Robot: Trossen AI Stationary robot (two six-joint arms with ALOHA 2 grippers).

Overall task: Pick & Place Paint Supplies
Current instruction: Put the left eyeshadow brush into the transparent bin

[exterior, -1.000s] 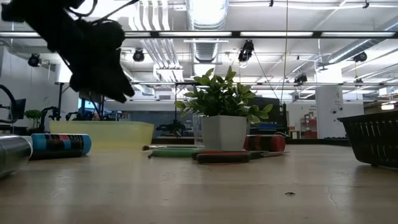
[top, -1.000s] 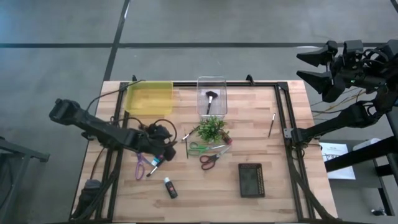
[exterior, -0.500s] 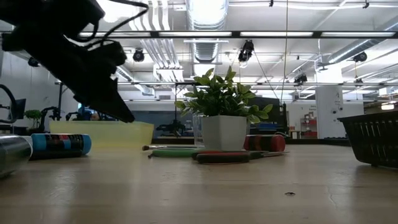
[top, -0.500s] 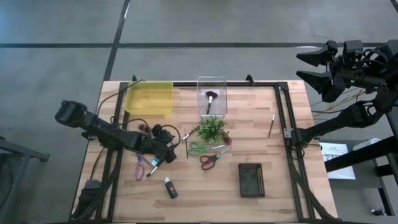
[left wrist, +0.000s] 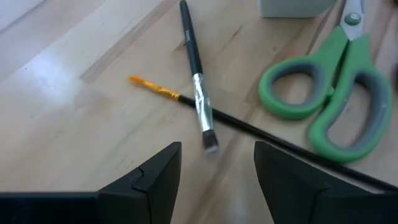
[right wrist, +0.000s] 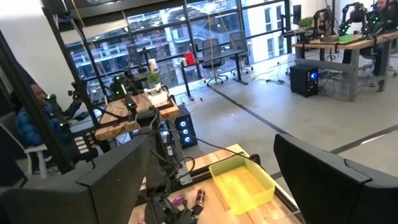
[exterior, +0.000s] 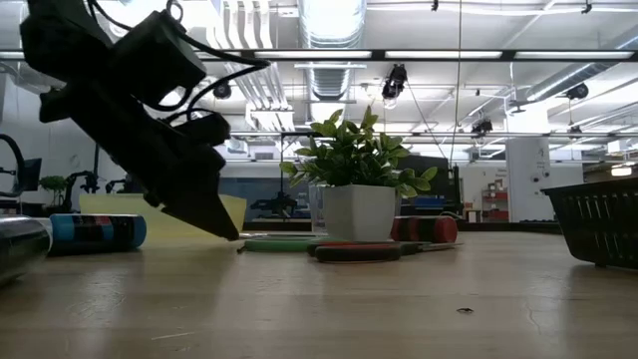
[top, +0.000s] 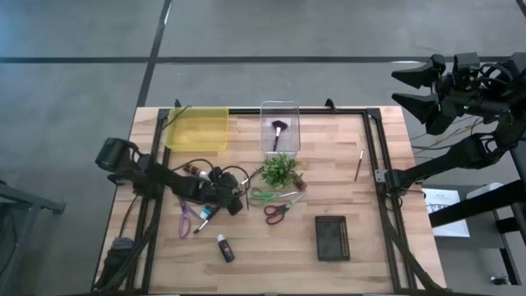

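The left gripper [top: 238,202] hung low over the wooden counter [top: 345,173] with its fingers [left wrist: 152,174] spread apart, holding nothing. Just past its tips lay a thin dark brush [left wrist: 196,84] crossing a long thin brush with an orange end [left wrist: 155,89]. The green scissors [left wrist: 329,106] were beside them, near the small potted plant [top: 279,170]. Red scissors [top: 276,211], purple scissors [top: 185,220], a blue paint tube [exterior: 97,231] and a black tube [top: 224,247] lay around. A yellow tray [top: 197,128], a clear box [top: 279,111] and a black basket [top: 332,238] sat on the counter. The right gripper [top: 421,85] waited wide open, off the counter's far right corner. The room had bright ceiling lights.
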